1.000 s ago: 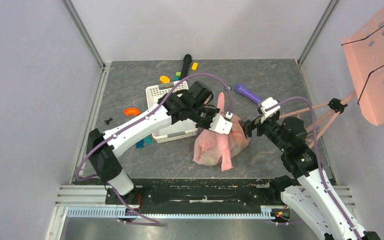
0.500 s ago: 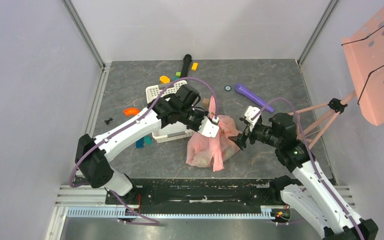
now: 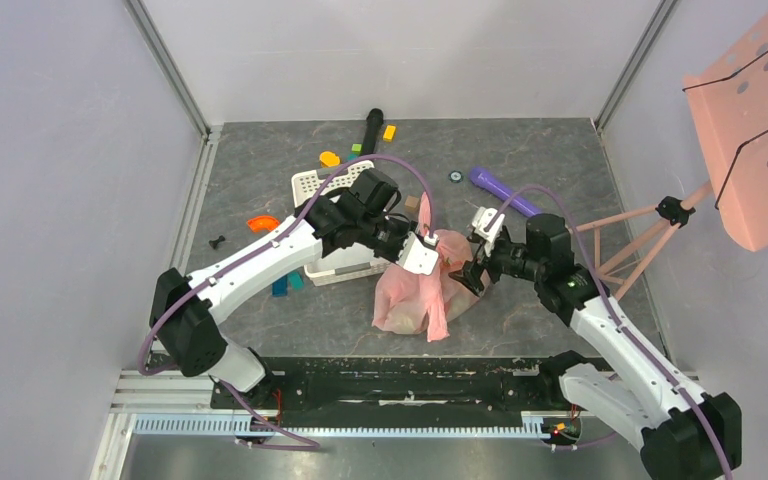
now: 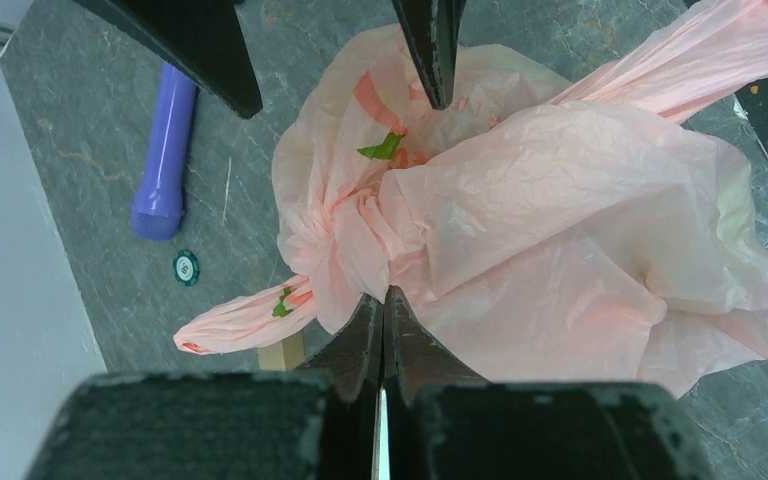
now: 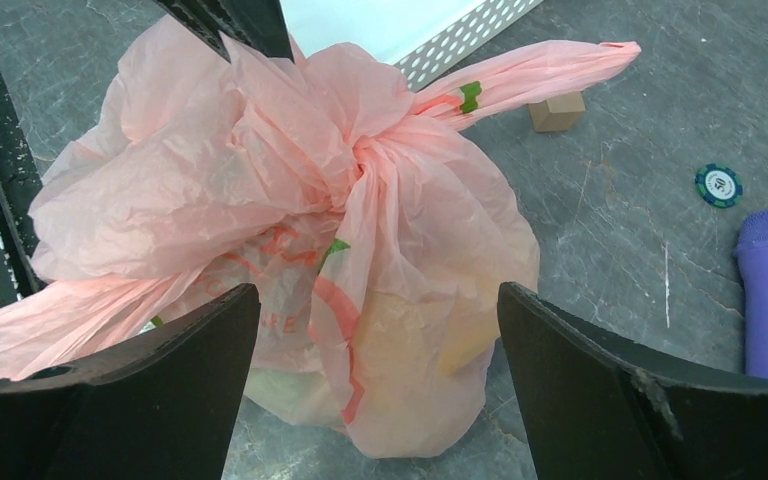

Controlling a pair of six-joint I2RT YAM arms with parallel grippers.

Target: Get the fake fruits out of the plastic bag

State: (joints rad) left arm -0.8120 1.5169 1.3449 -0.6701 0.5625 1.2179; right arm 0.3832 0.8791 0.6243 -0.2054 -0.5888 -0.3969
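Observation:
The pink plastic bag point(image 3: 422, 290) lies knotted on the grey table, one handle trailing toward the front and the other toward the back. My left gripper point(image 4: 385, 296) is shut, its tips pinching a fold of the bag point(image 4: 560, 230) just below the knot. My right gripper point(image 5: 378, 290) is open, a finger on each side of the bag point(image 5: 290, 190) and neither pressing it. The fake fruits stay inside: only a pale yellow shape point(image 5: 465, 340) and a greenish one point(image 5: 270, 385) show through the film.
A white basket point(image 3: 310, 185) stands left of the bag under my left arm. A purple cylinder point(image 3: 500, 190), a poker chip point(image 3: 455, 176) and a small wooden block point(image 5: 557, 112) lie behind it. Coloured blocks point(image 3: 330, 158) lie at the back. A pink panel on a tripod point(image 3: 750, 130) stands right.
My left gripper drew the bag a little left, then held still. My right arm swung left until its open fingers straddled the bag's right side.

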